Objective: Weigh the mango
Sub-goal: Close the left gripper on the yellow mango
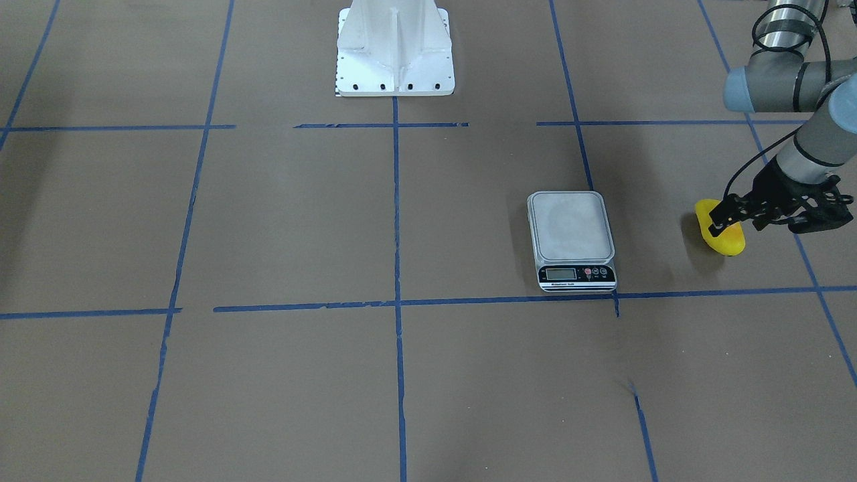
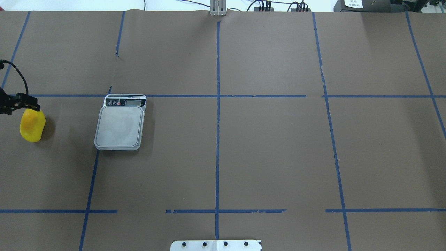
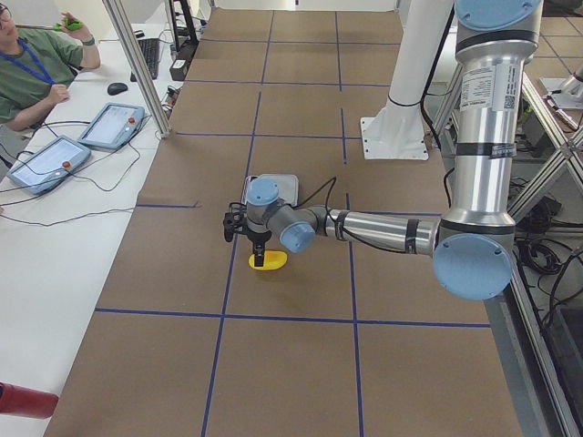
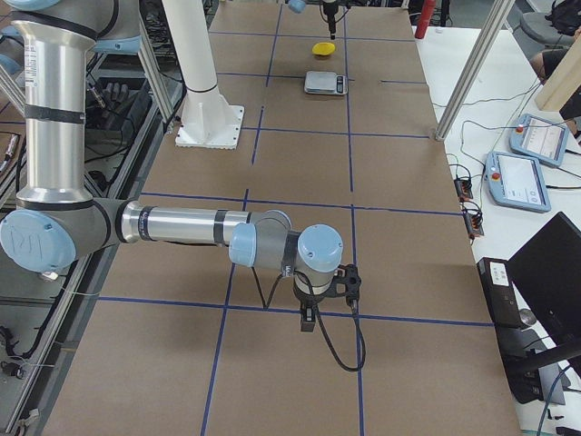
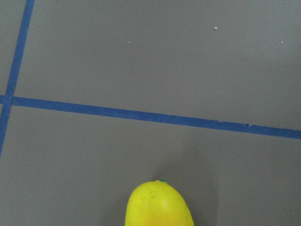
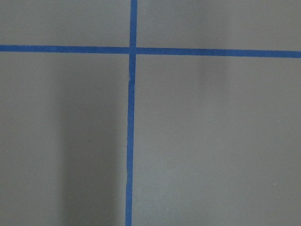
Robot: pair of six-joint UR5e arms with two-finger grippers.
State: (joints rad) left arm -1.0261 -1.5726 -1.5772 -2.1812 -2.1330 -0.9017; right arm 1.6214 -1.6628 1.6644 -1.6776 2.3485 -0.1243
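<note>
Mango (image 2: 32, 125), long axis up-down in overhead frame, left gripper (image 2: 31, 104) at top end; jaws unclear, right gripper (image 4: 309, 320) too.

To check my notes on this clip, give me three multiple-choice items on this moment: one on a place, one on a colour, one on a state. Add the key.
1. Where is the mango?
A. by the robot's base
B. on the table, beside the scale
C. on the scale's platform

2. What colour are the tape lines on the table?
A. blue
B. red
C. white

3. The scale's platform is:
A. holding the mango
B. covered by a cloth
C. bare

Key:
1 B: the overhead view shows the mango lying on the brown table, apart from the scale, on the robot's left side.
2 A: every view shows blue lines forming a grid.
3 C: the grey platform has nothing on it in the overhead and front-facing views.
</note>
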